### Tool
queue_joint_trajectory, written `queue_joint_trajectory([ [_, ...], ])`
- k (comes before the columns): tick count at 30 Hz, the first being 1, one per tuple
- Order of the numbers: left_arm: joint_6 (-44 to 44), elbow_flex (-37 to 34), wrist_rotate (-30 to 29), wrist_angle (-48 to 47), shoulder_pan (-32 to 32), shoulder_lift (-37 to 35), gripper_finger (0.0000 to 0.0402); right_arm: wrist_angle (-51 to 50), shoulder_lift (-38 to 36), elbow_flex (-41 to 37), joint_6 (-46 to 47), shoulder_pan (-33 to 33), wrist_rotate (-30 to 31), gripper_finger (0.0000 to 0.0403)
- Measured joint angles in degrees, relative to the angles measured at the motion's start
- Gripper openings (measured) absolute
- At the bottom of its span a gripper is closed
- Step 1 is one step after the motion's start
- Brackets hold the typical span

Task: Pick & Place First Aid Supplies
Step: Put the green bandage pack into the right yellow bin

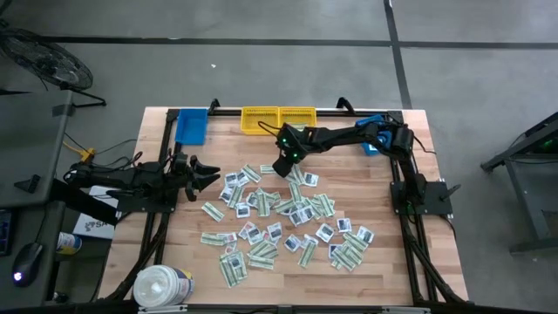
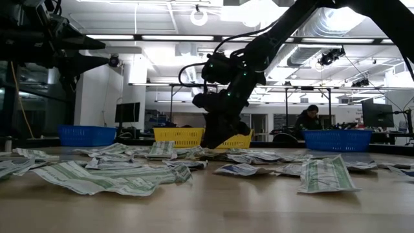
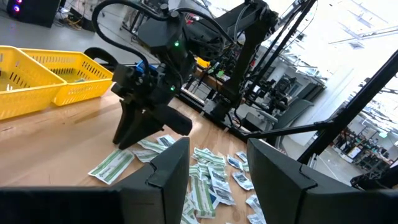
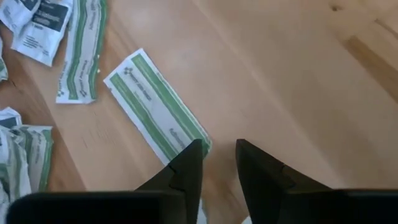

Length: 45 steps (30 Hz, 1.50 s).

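Since these packets [image 1: 279,218] are thin, limp paper lying flat mid-table, I judge they weigh almost nothing and will slide or crumple; best pinched at one short end. My right gripper [image 4: 217,163], fingers slightly parted and holding nothing, hangs over the end of one green-striped strip [image 4: 157,106] toward the far edge. Bare wood lies between it and the yellow bins [image 1: 279,119]. Left gripper [image 1: 207,172] waits spread near the left edge.
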Motion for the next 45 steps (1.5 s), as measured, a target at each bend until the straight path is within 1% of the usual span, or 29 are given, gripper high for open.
queue_joint_trajectory([
  [9,0.0,0.0,0.0,0.0,0.0,0.0,0.0161,-0.4,0.0,0.0,-1.9,1.3,0.1,0.0039],
  [14,0.0,0.0,0.0,0.0,0.0,0.0,0.0161,-0.3,0.0,0.0,-3.6,1.2,0.1,0.0004],
  [22,0.0,0.0,0.0,0.0,0.0,0.0,0.0161,-0.2,0.0,0.3,-5.5,1.1,0.9,0.0001],
  [29,0.0,0.0,0.0,0.0,0.0,0.0,0.0161,-1.8,0.0,4.4,-8.8,1.1,3.6,0.0000],
  [32,0.0,0.0,0.0,0.0,0.0,0.0,0.0161,-4.6,0.0,7.4,-10.9,1.1,5.8,0.0000],
  [38,0.0,0.0,0.0,0.0,0.0,0.0,0.0161,-11.0,-0.4,13.8,-16.0,1.1,13.3,0.0000],
  [41,0.0,0.0,0.0,0.0,0.0,0.0,0.0161,-11.5,-2.6,14.8,-17.9,0.8,17.6,0.0000],
  [45,0.0,0.0,0.0,0.0,0.0,0.0,0.0161,-11.6,-7.1,13.7,-18.9,-0.7,22.2,0.0000],
])
